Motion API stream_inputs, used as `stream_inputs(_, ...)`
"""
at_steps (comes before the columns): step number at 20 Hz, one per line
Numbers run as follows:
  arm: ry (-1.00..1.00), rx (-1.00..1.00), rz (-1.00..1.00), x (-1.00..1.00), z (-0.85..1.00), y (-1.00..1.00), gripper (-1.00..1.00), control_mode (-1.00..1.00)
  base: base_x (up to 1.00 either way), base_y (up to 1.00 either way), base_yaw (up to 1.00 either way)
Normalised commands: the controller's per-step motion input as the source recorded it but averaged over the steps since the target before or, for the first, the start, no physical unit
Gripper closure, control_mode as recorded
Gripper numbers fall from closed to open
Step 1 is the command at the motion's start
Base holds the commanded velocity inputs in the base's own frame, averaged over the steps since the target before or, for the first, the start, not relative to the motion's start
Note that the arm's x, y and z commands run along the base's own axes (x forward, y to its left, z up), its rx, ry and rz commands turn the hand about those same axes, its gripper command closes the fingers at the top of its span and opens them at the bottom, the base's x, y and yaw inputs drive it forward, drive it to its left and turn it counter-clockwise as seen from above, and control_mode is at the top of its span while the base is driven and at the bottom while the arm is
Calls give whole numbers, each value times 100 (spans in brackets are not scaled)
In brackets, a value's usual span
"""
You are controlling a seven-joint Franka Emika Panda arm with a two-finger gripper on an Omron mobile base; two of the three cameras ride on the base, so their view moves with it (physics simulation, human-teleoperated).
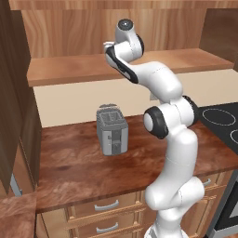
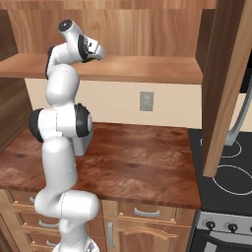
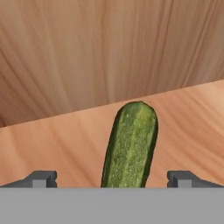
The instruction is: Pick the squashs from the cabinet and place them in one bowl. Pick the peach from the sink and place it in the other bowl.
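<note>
Inside the cabinet (image 3: 109, 52), on its plank shelf (image 3: 52, 144), the dark green squash (image 3: 130, 146) lies lengthwise between your tool's (image 3: 112, 178) wide-apart fingers; probably light, firm, smooth-skinned, so pinch it mid-length across its sides.

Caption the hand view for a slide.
Open gripper straddling the dark green squash lying on the cabinet shelf.

You see the white arm (image 1: 169, 139) rise from the lower right and bend up so its wrist reaches over the plank shelf (image 1: 69, 67) of the open cabinet (image 1: 69, 28). Below it, a grey toaster (image 1: 112, 129) stands upright on the reddish-brown surface (image 1: 74, 167), just left of the arm's elbow. At the far right lies a black stovetop (image 1: 223, 122), and drawers (image 1: 104, 214) line the near edge.
</note>
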Motion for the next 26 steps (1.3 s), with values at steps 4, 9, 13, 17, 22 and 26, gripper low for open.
stream_inputs(4, 0, 0, 0, 0, -6, 0, -100, -100, 0, 0, 0)
stream_inputs(9, 0, 0, 0, 0, 0, 0, -100, -100, 0, 0, 0)
stream_inputs(13, 0, 0, 0, 0, 0, 0, -100, -100, 0, 0, 0)
stream_inputs(17, 0, 0, 0, 0, 0, 0, -100, -100, 0, 0, 0)
stream_inputs(22, 0, 0, 0, 0, 0, 0, -100, -100, 0, 0, 0)
stream_inputs(26, 0, 0, 0, 0, 0, 0, -100, -100, 0, 0, 0)
